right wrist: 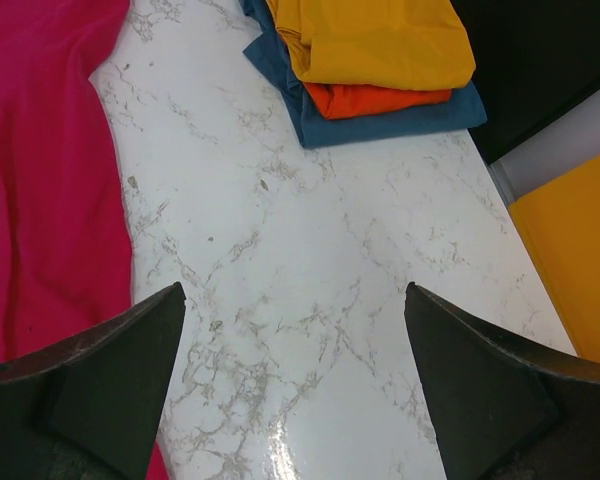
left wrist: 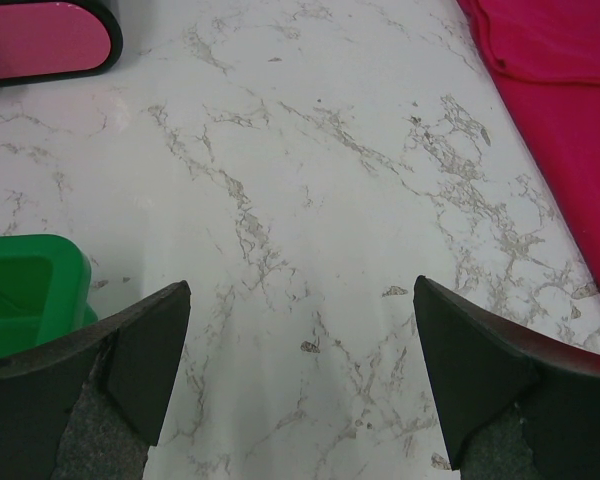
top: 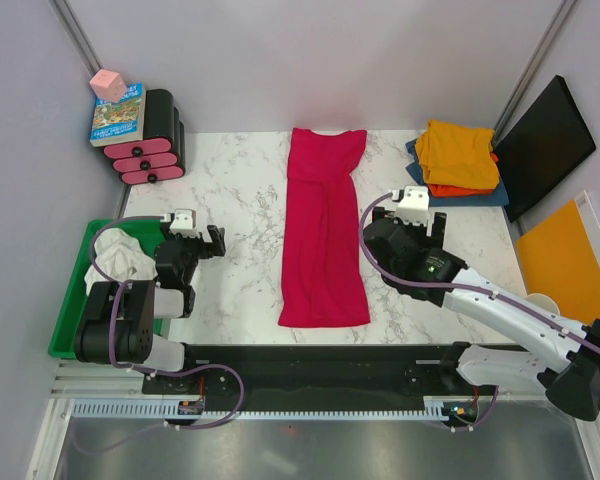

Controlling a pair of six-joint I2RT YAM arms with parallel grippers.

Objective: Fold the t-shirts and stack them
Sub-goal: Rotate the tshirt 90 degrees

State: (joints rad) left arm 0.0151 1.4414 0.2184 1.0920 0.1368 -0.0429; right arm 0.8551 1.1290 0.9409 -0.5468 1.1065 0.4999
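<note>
White t-shirt (top: 130, 255) in the green bin (top: 68, 320), left of the crimson t-shirt (top: 323, 235), was half hidden by the left arm. Right of it, the orange t-shirt (top: 450, 190) and blue t-shirt (top: 485, 196) showed only edges under the yellow-orange t-shirt (top: 460, 150). The crimson one lay flat mid-table as a narrow strip. Left gripper (left wrist: 300, 300) and right gripper (right wrist: 295, 300) had jaws wide and empty, over bare marble either side of it.

Looking down onto a white, grey-veined marble-pattern tabletop (top: 240, 200), catching soft glare near its front. Being enclosed by plain pale lilac-grey walls (top: 310, 60) and slim metal corner posts (top: 78, 35). Bordering a flat black rectangular panel (top: 545, 145) at right.
</note>
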